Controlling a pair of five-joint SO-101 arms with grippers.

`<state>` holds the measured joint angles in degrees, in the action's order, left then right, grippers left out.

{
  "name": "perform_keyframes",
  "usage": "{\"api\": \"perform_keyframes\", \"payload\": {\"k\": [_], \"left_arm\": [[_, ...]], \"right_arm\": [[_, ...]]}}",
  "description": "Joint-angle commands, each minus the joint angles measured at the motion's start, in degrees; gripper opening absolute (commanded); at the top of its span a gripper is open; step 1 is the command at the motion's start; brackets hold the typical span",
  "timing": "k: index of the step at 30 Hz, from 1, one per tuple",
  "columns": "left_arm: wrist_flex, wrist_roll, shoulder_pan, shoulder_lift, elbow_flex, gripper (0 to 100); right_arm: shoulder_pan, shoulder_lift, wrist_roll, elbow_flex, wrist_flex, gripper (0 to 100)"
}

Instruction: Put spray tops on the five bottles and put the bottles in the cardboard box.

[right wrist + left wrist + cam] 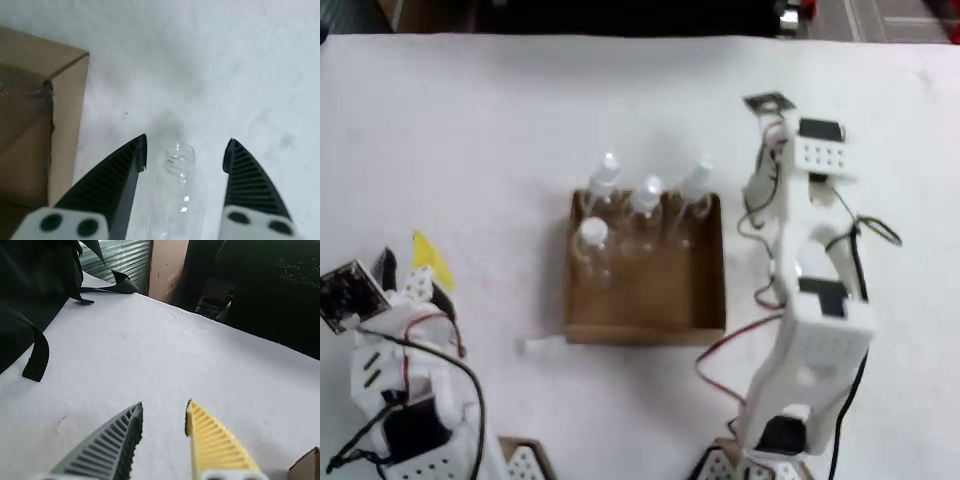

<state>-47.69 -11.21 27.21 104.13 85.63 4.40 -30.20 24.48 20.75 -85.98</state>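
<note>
Right end effector gapes around capless bottle beside box; left end effector parted, empty.

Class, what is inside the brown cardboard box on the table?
Four clear plastic bottles with white spray tops stand inside the brown cardboard box, three along its far wall, one nearer. The box floor beneath them is bare cardboard.

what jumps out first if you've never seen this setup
The cardboard box at the table's middle holds four capped bottles, three along its far wall and one near its left wall. Beside the box, the right gripper is open on either side of an uncapped clear bottle. The left gripper is open over the white table.
</note>
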Motion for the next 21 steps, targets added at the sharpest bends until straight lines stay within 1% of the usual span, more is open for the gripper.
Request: {"api": "perform_keyframes", "payload": {"k": [1, 9, 21], "left_arm": [[1.58, 0.79, -0.75, 0.66, -0.62, 14], [1.58, 0.79, -0.75, 0.66, -0.62, 14], [1.58, 0.79, -0.57, 0.66, -0.62, 14]], "right_arm": [[1.10, -1.89, 0.62, 6.42, -2.42, 23.0], [2.95, -3.03, 0.70, 6.59, -3.03, 19.2], [3.30, -3.30, 0.70, 6.42, -4.70, 19.0]]}}
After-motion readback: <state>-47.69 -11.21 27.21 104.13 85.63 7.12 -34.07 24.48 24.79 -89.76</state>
